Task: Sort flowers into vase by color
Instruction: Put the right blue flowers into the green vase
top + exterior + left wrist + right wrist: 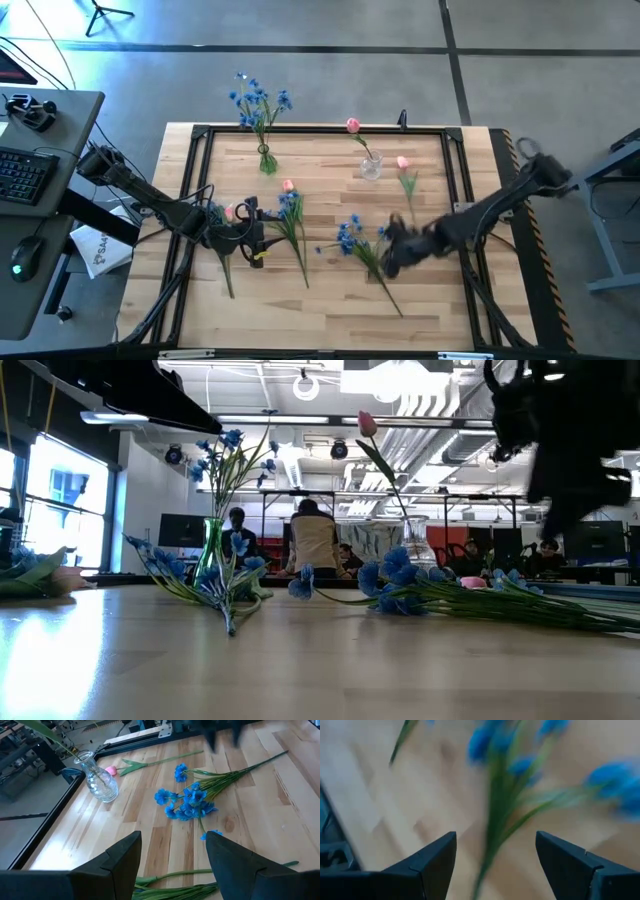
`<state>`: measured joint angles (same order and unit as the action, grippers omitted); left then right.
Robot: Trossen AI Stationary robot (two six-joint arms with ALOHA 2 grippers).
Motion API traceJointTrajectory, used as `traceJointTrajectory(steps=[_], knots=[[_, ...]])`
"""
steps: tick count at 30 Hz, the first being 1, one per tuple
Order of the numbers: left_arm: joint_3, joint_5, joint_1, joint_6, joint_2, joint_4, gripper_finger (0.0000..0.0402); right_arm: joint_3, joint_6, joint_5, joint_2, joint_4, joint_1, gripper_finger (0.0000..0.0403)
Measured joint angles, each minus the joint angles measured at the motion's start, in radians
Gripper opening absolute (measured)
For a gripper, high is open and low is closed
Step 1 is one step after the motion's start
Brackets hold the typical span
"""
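A vase [267, 160] near the table's far edge holds blue flowers [258, 100]. A clear glass vase [370, 166] holds one pink tulip [352, 125]; it also shows in the left wrist view [100, 784]. Loose stems lie flat on the table: a blue stem [292, 215], another blue stem [358, 243], pink buds [288, 186] [232, 212] and a pink stem [405, 172]. My left gripper [258, 240] [172, 855] is open over green stems [170, 890]. My right gripper [392, 252] [495, 855] is open above the blue stem [495, 820], its fingers on either side of it.
A black metal frame [200, 135] runs around the wooden table top. A desk with a keyboard [25, 170] and mouse stands left of the table. People [315, 540] sit in the room beyond the far edge. Bare wood lies along the near edge [330, 310].
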<state>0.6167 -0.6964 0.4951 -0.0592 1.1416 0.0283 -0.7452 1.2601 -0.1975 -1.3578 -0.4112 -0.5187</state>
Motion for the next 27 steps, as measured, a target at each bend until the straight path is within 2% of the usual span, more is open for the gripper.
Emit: traceJointTrajectory(steps=[2, 4, 8, 13, 17, 23, 25, 27], knots=[[0.0, 0.0, -0.007, 0.0, 0.0, 0.0, 0.0211, -0.004, 0.056, 0.026, -0.09, 0.077, -0.054, 0.0268], [0.0, 0.0, -0.018, 0.0, 0.0, 0.0, 0.0211, -0.041, 0.108, 0.034, -0.182, 0.072, -0.094, 0.0268], [0.0, 0.0, -0.046, 0.001, 0.0, 0.0, 0.0211, -0.186, 0.128, 0.041, -0.35, -0.06, -0.12, 0.0268], [0.0, 0.004, -0.075, 0.001, 0.0, -0.003, 0.0211, -0.386, 0.018, 0.051, -0.511, -0.26, -0.099, 0.0254], [0.0, 0.005, -0.086, 0.002, 0.0, -0.003, 0.0211, -0.481, -0.045, 0.07, -0.58, -0.389, -0.066, 0.0194], [0.0, 0.006, -0.087, 0.002, 0.0, 0.002, 0.0211, -0.456, -0.154, 0.074, -0.586, -0.362, -0.024, 0.0031], [0.0, 0.006, -0.087, 0.0, 0.0, 0.003, 0.0211, -0.455, -0.202, 0.054, -0.587, -0.364, -0.026, 0.0013], [0.0, 0.006, -0.087, 0.0, 0.0, 0.003, 0.0211, -0.453, -0.239, 0.001, -0.576, -0.355, -0.038, 0.0016]])
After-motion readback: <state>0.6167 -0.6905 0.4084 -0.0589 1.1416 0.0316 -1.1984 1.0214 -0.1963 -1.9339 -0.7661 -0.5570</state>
